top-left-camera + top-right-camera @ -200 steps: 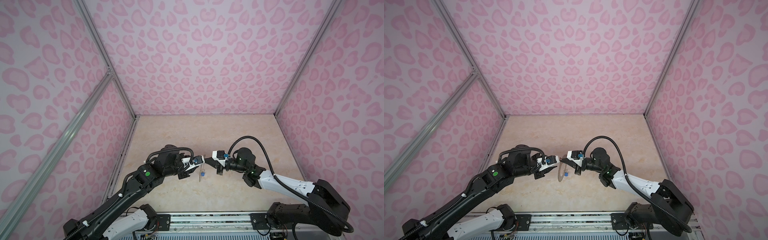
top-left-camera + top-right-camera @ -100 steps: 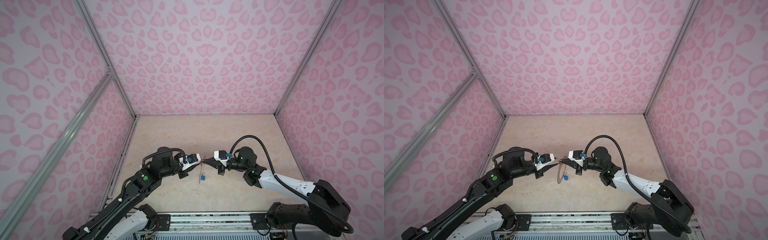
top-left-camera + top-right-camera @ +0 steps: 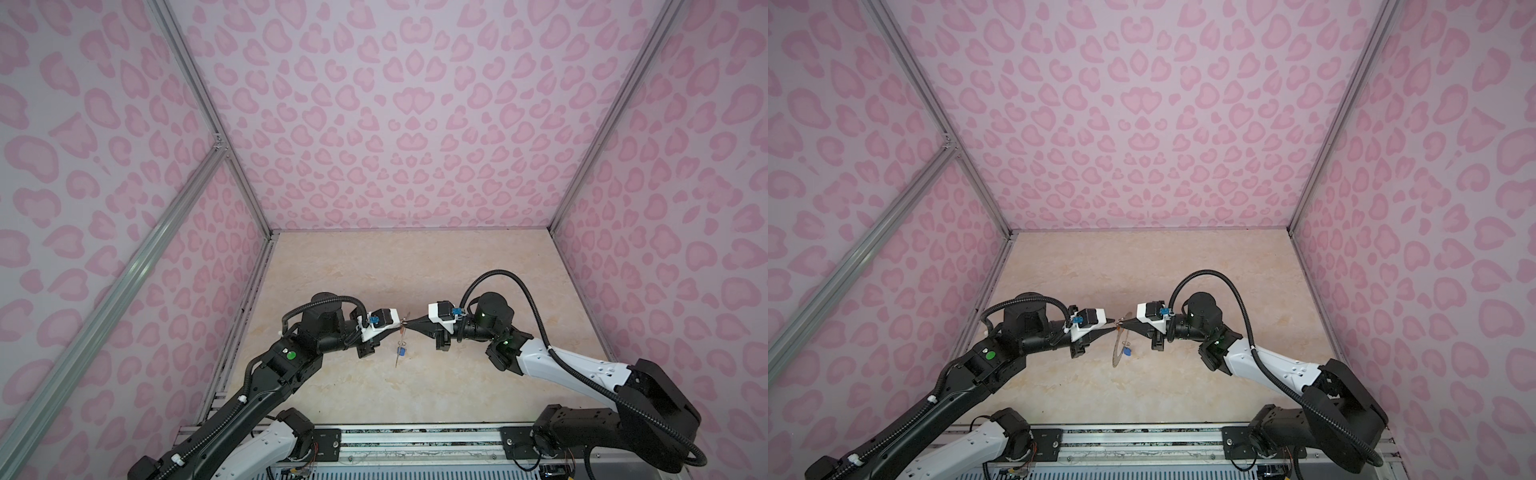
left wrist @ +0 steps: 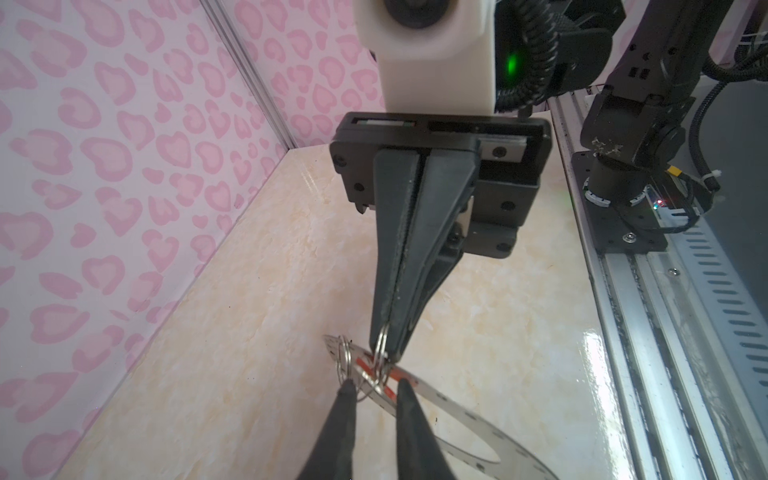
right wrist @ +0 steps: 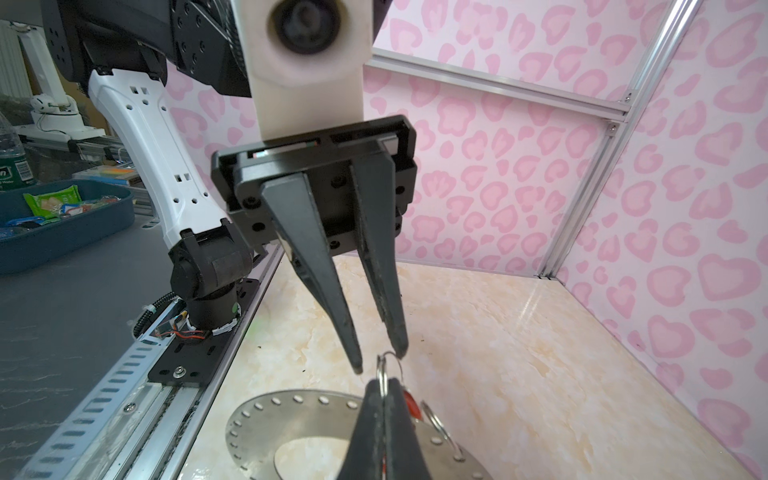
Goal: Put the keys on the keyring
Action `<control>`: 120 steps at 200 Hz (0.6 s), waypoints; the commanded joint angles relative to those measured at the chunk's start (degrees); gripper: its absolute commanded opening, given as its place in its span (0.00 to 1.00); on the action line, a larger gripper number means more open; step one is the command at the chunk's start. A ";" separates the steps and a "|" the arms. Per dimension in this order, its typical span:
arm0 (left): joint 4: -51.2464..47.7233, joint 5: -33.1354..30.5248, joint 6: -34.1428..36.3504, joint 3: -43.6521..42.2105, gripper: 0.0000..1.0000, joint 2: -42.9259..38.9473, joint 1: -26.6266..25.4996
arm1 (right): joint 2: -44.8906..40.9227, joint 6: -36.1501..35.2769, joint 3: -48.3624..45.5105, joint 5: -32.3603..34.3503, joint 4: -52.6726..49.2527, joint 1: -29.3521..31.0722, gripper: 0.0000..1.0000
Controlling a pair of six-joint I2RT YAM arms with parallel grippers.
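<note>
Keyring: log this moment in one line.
right gripper: shut on wire loop | keyring: hangs from that loop | left gripper: open, tips at the loop | blue-tagged key: dangles from keyring

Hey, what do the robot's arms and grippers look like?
Left arm and right arm: black with white shell sections, each with a looping black corrugated cable and white wrist camera housing. A round green sticker marks the left one. Left gripper and right gripper: two long, tapered dark fingers each.
</note>
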 commanded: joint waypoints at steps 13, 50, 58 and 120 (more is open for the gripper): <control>0.70 2.24 1.01 0.13 0.20 0.61 0.08 | 0.35 -0.45 0.57 -1.07 1.95 0.01 0.00; 0.15 2.24 1.44 0.39 0.17 0.98 0.07 | 0.25 -0.71 0.58 -1.65 1.85 0.01 0.00; 0.11 2.24 1.44 0.43 0.17 1.12 0.08 | 0.22 -0.84 0.57 -1.78 1.78 0.01 0.00; -0.25 3.16 1.89 1.14 0.09 1.72 0.08 | 0.35 -1.36 0.75 -2.02 1.24 -0.01 0.00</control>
